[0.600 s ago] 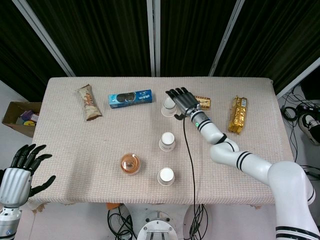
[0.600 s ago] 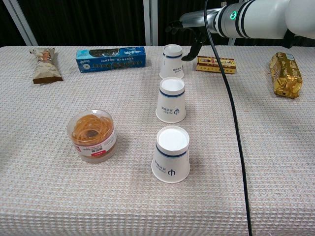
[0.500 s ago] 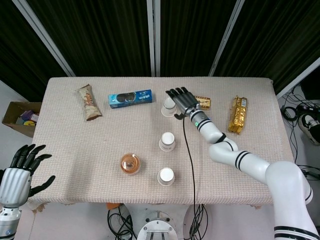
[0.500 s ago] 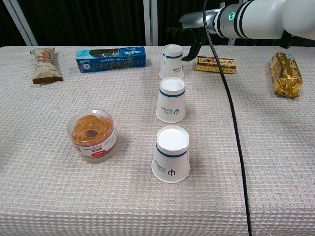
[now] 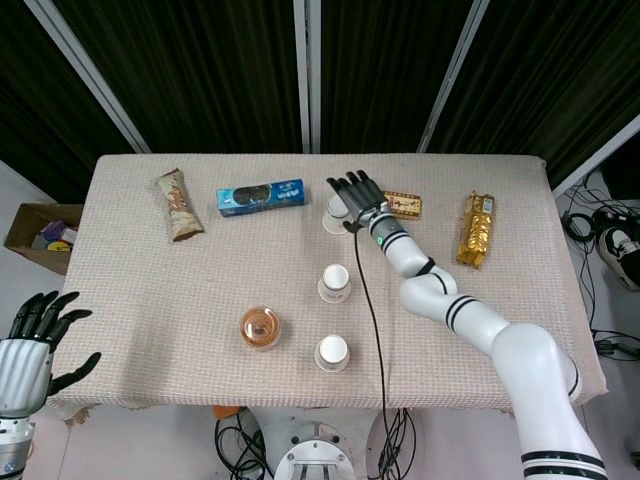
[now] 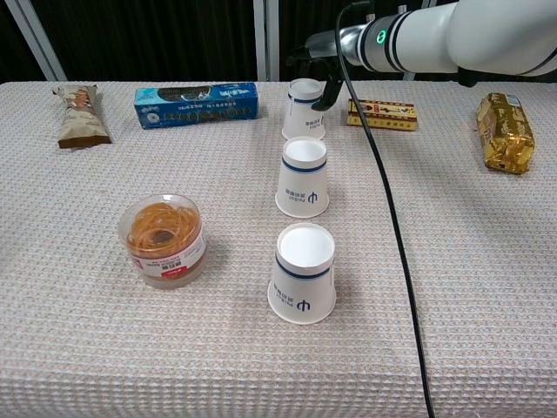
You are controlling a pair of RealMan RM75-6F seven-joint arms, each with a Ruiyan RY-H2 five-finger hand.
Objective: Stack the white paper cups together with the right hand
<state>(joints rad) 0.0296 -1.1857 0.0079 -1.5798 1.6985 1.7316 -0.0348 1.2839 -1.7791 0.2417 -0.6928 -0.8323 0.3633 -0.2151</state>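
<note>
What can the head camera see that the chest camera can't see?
Only the head view shows the left hand, open and off the table's near left corner, a cardboard box on the floor, and the right hand from above at the far cup. Only the chest view shows the printed logo on the near cup and the rubber bands in the tub from the side. Both show three upside-down cups, the blue box and the gold packet.
</note>
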